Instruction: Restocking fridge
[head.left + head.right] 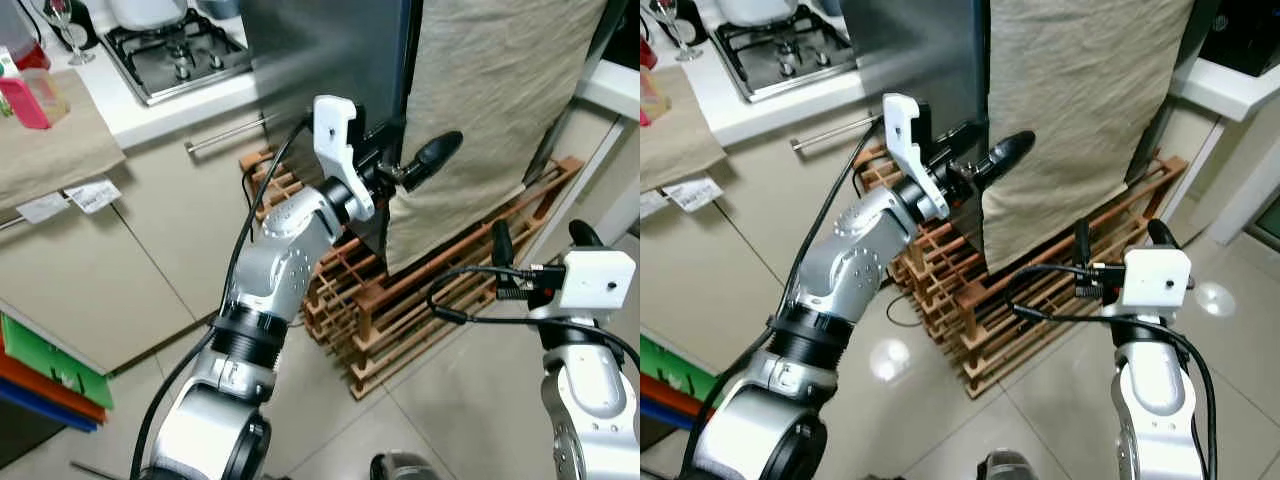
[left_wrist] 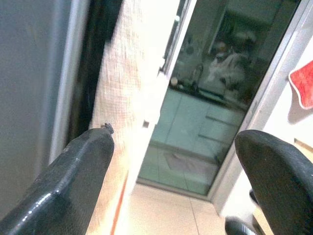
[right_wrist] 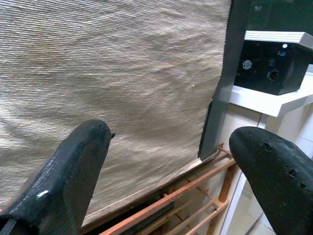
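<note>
- Two arms up before the fridge (image 1: 330, 60); left gripper (image 1: 400, 170) raised to the door's edge, right gripper (image 1: 540, 245) lower and off to the side, pointed at the beige cloth (image 1: 490, 110) draped down the fridge front
- Step in hand, as I judge it: getting the door open so stock can go in; no item to be restocked is held by either arm
- To do it well: work one finger of the left gripper into the dark seam between the steel door and the cloth, hook the edge proper rather than the fabric, then pull along the door's swing; the cloth looks loose and would likely slide or bunch if pinched alone
- Left fingers (image 2: 73, 181): spread wide, nothing between them; one lies just beside the cloth's edge and the seam, contact uncertain; the other stands well clear, with a glass doorway beyond
- Right fingers (image 3: 68, 171): parted wide, empty; cloth straight ahead of them, not touching; wooden rack (image 1: 420, 300) below the fingertips on the floor
- Risk: the rack sits close under the door, so keep the right arm out of the swing
- Bench (image 1: 150, 110) with hob lies beyond the left arm, away from both sets of fingers
</note>
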{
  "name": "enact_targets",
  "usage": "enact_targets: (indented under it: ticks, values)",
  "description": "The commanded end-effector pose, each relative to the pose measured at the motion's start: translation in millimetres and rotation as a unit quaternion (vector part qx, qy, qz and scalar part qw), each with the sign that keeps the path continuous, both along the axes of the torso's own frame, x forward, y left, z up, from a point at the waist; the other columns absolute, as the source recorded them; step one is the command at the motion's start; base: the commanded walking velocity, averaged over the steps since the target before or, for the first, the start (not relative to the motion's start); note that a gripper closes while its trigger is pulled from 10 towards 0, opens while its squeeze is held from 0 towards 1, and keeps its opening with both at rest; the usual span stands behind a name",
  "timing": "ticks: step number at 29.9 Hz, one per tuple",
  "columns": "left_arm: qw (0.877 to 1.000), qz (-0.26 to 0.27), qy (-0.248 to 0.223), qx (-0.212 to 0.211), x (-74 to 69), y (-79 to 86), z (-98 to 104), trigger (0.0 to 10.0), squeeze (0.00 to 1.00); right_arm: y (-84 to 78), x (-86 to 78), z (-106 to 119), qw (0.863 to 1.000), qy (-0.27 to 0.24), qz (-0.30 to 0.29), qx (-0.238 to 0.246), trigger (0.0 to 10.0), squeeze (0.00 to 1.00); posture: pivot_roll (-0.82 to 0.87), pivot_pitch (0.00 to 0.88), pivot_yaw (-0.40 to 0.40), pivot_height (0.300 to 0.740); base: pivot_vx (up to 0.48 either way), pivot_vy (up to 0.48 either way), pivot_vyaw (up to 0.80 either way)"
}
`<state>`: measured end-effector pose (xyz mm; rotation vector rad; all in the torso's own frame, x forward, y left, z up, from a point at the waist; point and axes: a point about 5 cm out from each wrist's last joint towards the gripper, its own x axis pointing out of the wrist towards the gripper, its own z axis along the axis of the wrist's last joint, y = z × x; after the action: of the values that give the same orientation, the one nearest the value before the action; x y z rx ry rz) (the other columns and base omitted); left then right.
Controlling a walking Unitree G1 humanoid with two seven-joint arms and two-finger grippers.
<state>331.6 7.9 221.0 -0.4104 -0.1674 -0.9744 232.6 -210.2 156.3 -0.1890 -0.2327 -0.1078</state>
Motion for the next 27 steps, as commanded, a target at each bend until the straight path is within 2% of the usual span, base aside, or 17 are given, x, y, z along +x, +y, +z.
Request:
enact_targets:
  ticks: [1, 8, 15, 19, 23, 27]
  values:
    - [1.000, -0.013, 0.012, -0.014, -4.5, -11.6, -2, 10.0, 0.02, 1.5, 0.7, 1, 1.000, 0.003, 0.005, 0.000, 10.0, 0.00, -0.34, 0.101, 0.092, 0.740, 0.000, 0.000, 0.00]
    - [0.999, 0.030, 0.031, -0.001, 8.4, -8.4, -10, 10.0, 0.05, 3.2, 3.4, 2, 1.000, 0.002, 0.011, -0.005, 10.0, 0.00, -0.34, 0.101, 0.093, 0.740, 0.000, 0.000, 0.00]
    - [0.997, 0.056, 0.053, -0.018, 16.2, -2.6, -11, 10.0, 0.09, 2.2, 0.8, 1, 1.000, 0.003, 0.005, -0.007, 10.0, 0.00, -0.35, 0.114, 0.099, 0.740, 0.000, 0.000, 0.00]
    - [0.997, 0.028, 0.042, -0.053, 12.4, -7.2, 0, 10.0, 0.09, 0.8, -1.1, 1, 1.000, 0.003, 0.001, -0.007, 10.0, 0.00, -0.35, 0.120, 0.098, 0.740, 0.000, 0.000, 0.00]
    - [0.998, 0.005, 0.031, -0.061, 7.5, -10.6, 6, 10.0, 0.07, -0.3, -1.3, 2, 1.000, 0.003, -0.002, -0.008, 10.0, 0.00, -0.35, 0.122, 0.098, 0.740, 0.000, 0.000, 0.00]
    - [0.999, 0.003, 0.025, -0.047, 6.7, -14.6, 2, 10.0, 0.07, -0.5, -1.0, 2, 1.000, 0.003, -0.003, -0.009, 10.0, 0.00, -0.35, 0.123, 0.097, 0.740, 0.000, 0.000, 0.00]
